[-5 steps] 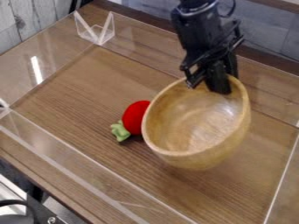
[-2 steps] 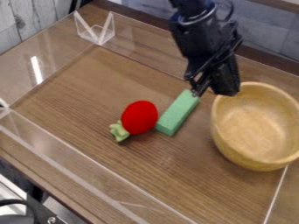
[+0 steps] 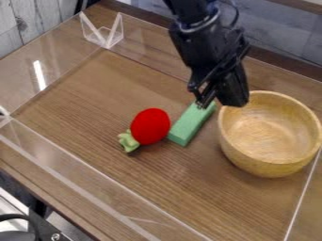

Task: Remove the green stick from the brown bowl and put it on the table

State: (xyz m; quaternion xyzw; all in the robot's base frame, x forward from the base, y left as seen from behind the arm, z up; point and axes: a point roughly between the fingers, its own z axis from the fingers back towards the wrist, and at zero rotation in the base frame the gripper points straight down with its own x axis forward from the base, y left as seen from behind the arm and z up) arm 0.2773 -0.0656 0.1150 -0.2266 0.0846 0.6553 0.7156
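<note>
The green stick lies flat on the table, between the red round toy and the brown bowl. The bowl stands upright at the right and looks empty inside. My gripper hangs over the stick's far end, just off the bowl's left rim, pointing steeply down. Its dark fingers stand close together, shut, with nothing visible between them. Whether the tips touch the stick I cannot tell.
A red round toy with a pale green stub rests left of the stick. Low clear acrylic walls edge the table, and a clear holder stands at the back left corner.
A second ago the bowl sat tipped further left, against the red toy, with my gripper at its far rim. It now stands upright at the right, and the green stick lies uncovered on the table.
</note>
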